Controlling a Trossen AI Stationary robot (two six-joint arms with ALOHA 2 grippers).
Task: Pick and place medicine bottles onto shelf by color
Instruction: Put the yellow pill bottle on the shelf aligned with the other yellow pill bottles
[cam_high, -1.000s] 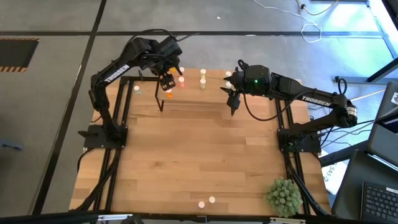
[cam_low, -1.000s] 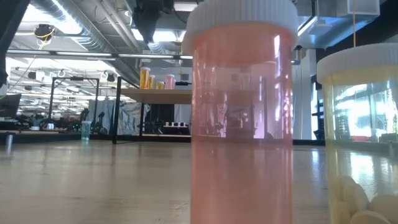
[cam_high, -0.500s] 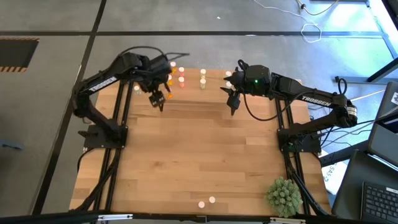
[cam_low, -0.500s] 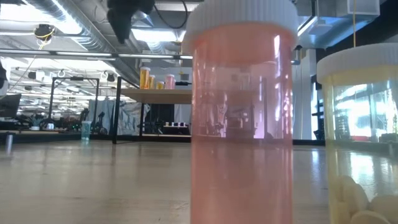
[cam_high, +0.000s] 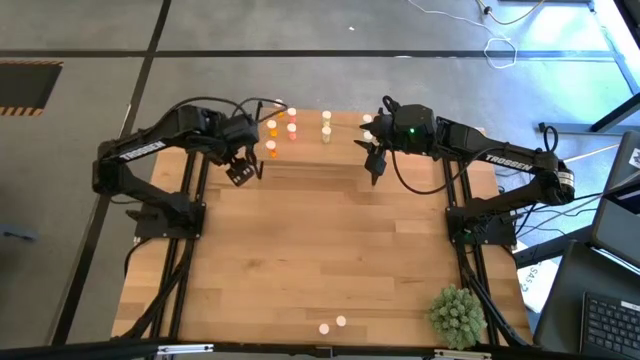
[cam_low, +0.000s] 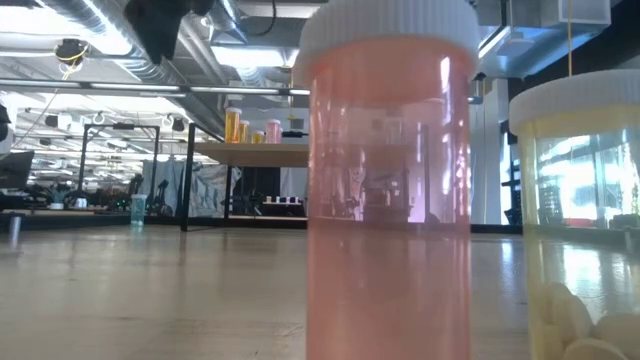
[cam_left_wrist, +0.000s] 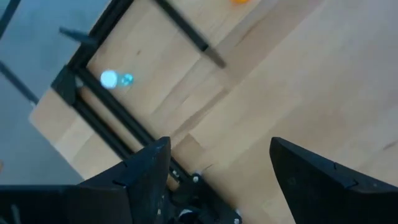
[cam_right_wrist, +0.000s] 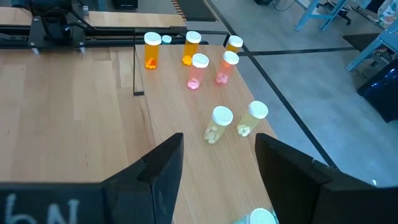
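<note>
With my left gripper (cam_high: 240, 172) empty and spread beside the shelf (cam_high: 300, 158), the pink bottle (cam_high: 322, 327) probably stands nearer my open right gripper (cam_high: 374, 166).

— What do we see off to the side?
— A spiky green plant ball (cam_high: 456, 315) at the table's (cam_high: 330, 250) near right corner, and a laptop (cam_high: 610, 318) just beyond that edge.
— And overhead?
— Ceiling ducts (cam_low: 120, 45).

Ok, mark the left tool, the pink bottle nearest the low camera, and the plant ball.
Left tool (cam_high: 240, 172), high view, between its fingertips.
Pink bottle (cam_low: 388, 170), low view, middle of its body.
Plant ball (cam_high: 457, 315), high view, centre of the spiky green ball.
</note>
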